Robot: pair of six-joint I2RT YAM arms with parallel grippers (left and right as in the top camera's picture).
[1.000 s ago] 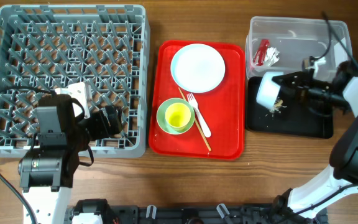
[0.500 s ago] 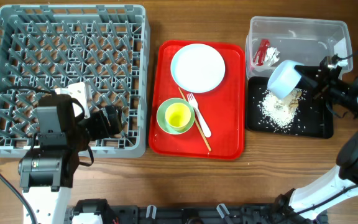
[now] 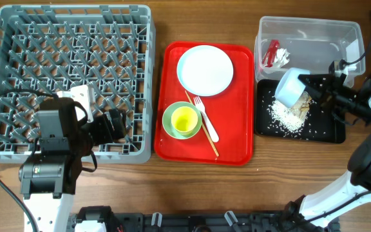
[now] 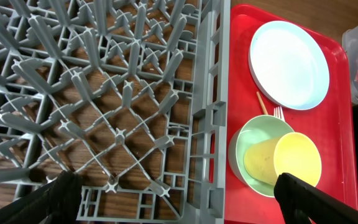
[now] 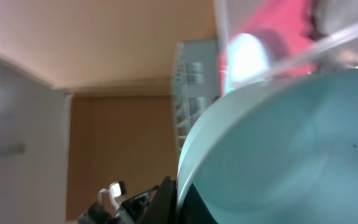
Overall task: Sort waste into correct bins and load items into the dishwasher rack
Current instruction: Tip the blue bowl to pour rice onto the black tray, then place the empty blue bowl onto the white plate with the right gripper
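My right gripper (image 3: 309, 90) is shut on the rim of a pale blue bowl (image 3: 288, 87), tipped on its side over the black tray (image 3: 327, 129); the bowl fills the lower right of the right wrist view (image 5: 291, 155). Rice-like scraps (image 3: 287, 115) lie piled in the tray. The clear tub (image 3: 314, 35) behind holds a red wrapper (image 3: 272, 51) and white paper bits (image 3: 282, 59). My left gripper (image 4: 176, 199) is open and empty over the grey rack's (image 3: 18, 38) front right corner. On the red tray (image 3: 237, 145) lie the white plate (image 3: 205, 69), a green-inside bowl (image 3: 172, 125) holding a yellow cup (image 3: 185, 119), a fork (image 3: 207, 121) and chopsticks (image 3: 205, 135).
The rack (image 4: 104, 93) is empty, pegs upright. Bare wooden table shows in front of the trays and between the red tray and black tray. Cables trail at the right edge near my right arm.
The rice poured out of the bowl into the black tray. The bowl then shifted slightly left and down over the pile. The left arm has not moved.
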